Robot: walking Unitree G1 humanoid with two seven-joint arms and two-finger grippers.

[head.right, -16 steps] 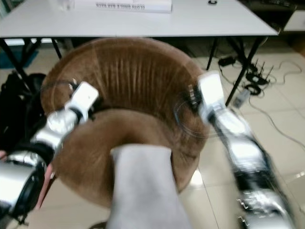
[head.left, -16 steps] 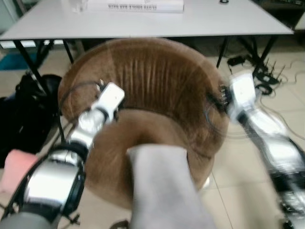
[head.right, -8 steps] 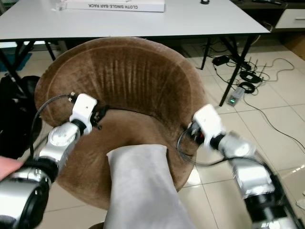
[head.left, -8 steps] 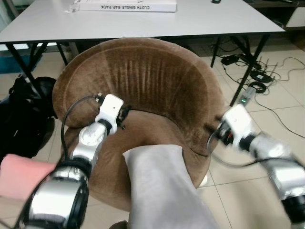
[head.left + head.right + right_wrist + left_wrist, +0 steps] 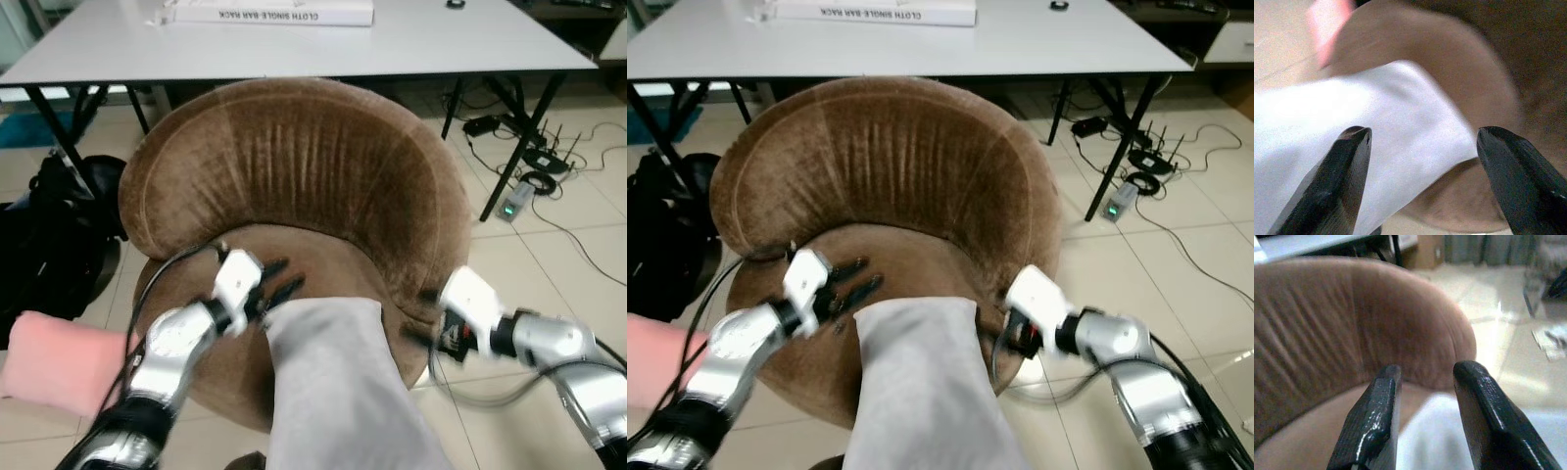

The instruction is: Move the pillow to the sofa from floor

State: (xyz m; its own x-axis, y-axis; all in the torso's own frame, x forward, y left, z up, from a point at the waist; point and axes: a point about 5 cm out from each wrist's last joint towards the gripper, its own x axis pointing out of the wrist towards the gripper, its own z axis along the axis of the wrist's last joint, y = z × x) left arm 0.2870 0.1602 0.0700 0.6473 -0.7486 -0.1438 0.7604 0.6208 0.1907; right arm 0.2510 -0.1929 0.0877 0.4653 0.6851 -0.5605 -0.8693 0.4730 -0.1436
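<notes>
Over the brown sofa (image 5: 294,166) at frame centre, note both empty, spread grippers, left gripper (image 5: 279,284) and right gripper (image 5: 1420,147), flanking the grey pillow (image 5: 333,382) overhanging its seat: it may slide off

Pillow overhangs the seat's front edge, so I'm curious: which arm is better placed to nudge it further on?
Probably left: the left end effector, open, sits at the grey pillow's top corner over the brown sofa seat.

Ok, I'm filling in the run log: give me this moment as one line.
grey pillow: end on brown sofa seat | left gripper: open, beside pillow corner | right gripper: open, facing pillow side
</notes>
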